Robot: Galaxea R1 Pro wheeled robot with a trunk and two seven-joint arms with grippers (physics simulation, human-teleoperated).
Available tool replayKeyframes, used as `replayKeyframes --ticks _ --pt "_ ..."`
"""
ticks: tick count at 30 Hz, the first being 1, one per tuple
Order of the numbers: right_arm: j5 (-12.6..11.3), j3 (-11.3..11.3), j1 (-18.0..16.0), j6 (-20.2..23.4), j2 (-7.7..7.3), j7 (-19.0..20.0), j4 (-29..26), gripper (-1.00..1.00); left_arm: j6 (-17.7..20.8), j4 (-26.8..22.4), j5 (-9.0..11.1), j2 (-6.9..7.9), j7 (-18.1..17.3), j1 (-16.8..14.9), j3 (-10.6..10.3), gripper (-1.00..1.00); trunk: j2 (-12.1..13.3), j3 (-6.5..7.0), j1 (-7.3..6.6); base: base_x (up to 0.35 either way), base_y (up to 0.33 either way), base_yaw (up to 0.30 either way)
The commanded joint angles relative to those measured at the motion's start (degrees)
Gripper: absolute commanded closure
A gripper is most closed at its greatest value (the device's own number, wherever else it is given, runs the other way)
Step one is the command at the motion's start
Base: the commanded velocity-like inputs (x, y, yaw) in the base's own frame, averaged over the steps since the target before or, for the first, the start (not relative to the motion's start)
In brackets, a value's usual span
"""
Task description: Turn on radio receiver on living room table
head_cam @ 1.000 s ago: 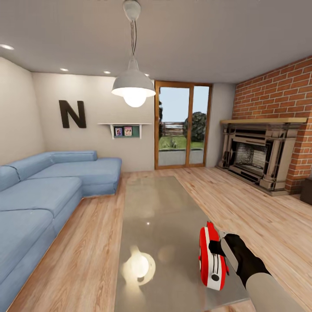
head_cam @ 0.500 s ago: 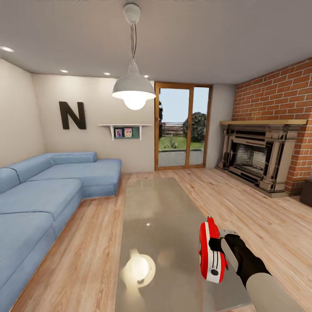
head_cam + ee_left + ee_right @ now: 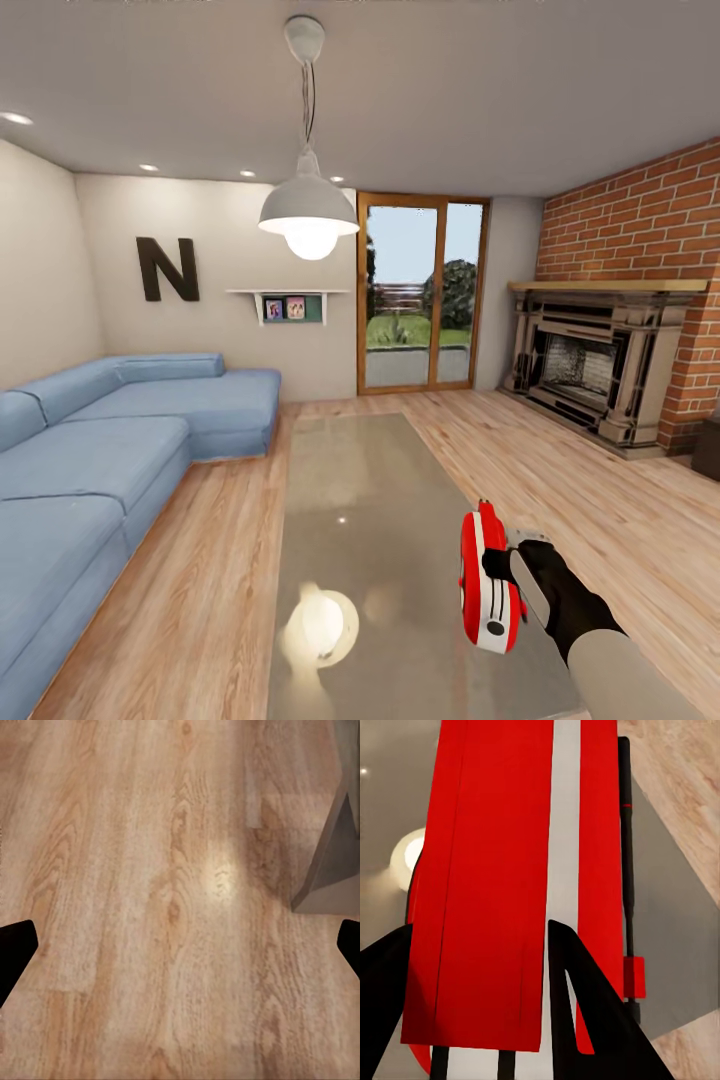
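The radio receiver (image 3: 486, 585), red with a white edge band, stands on its edge just over the near right part of the glossy table (image 3: 360, 500). My right gripper (image 3: 497, 571) is shut on it from the right side. In the right wrist view the radio receiver (image 3: 502, 870) is very close, its thin antenna (image 3: 624, 870) runs along one side, and my right gripper (image 3: 478, 928) has black fingers (image 3: 577, 1012) against the case. My left gripper (image 3: 180, 937) hangs open over the wood floor, with nothing between its fingers.
A blue sectional sofa (image 3: 100, 450) runs along the left. The brick fireplace (image 3: 600, 370) is at the right, glass doors (image 3: 420, 290) at the back, and a pendant lamp (image 3: 309, 215) hangs over the table. A table corner (image 3: 330, 862) shows near my left gripper.
The radio and my right gripper rose slightly over the table a second ago, then held still. The head view has tilted up a little.
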Motion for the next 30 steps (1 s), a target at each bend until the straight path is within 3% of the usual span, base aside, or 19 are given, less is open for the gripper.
replayKeyframes --ticks 1,17,19,20,24,25,26,27,28,30 --pt "0.1 0.01 0.0 0.0 0.0 -0.02 -0.02 1.0 0.0 0.04 0.0 0.0 0.0 0.0 0.01 -1.0 0.41 0.19 -0.23 0.0 0.0 0.0" --pt "-0.01 0.05 -0.04 -2.02 0.0 1.05 -0.1 1.0 0.0 0.08 -0.09 0.0 0.0 0.0 -0.01 -1.0 6.83 3.06 -3.74 0.0 0.0 0.0" --pt "0.35 0.14 -0.03 -2.02 -0.35 5.87 -0.07 1.0 -0.01 0.08 -0.09 0.02 0.0 0.0 -0.01 -1.0 7.63 3.42 -4.18 0.0 0.0 0.0" --pt "2.16 0.16 0.01 -2.02 -1.09 11.79 -0.03 1.0 -0.01 0.08 -0.09 0.02 -0.02 0.0 -0.01 -1.0 8.03 3.6 -4.4 0.0 0.0 0.0" --pt "9.42 0.02 0.02 -2.09 -2.57 26.23 -0.01 1.0 0.0 0.08 -0.09 0.0 -0.04 0.0 -0.01 -1.0 9.64 4.32 -5.28 0.0 0.0 0.0" --pt "11.67 -0.05 0.03 -2.63 -3.23 32.35 0.03 1.0 0.0 0.08 -0.09 0.0 -0.06 0.0 -0.01 -1.0 10.04 4.5 -5.5 0.0 0.0 0.0" --pt "12.29 -0.09 0.03 -3.04 -3.53 34.28 0.04 1.0 0.0 0.08 -0.09 0.0 -0.07 0.0 -0.01 -1.0 10.44 4.68 -5.72 0.0 0.0 0.0" --pt "13.27 -0.18 0.04 -4.17 -4.23 37.82 0.05 1.0 0.0 0.08 -0.09 0.0 -0.08 0.0 -0.01 -1.0 10.84 4.86 -5.94 0.0 0.0 0.0" --pt "14.47 -0.35 0.04 -7.49 -6.18 44.04 0.17 1.0 -0.05 0.08 -0.09 0.0 -0.08 0.0 -0.01 -1.0 11.24 5.04 -6.16 0.0 0.0 0.0" --pt "14.77 -0.39 0.04 -8.79 -7.09 46.02 0.44 1.0 -0.07 0.08 -0.09 -0.01 -0.09 0.0 -0.01 -1.0 12.04 5.39 -6.6 0.0 0.0 0.0"
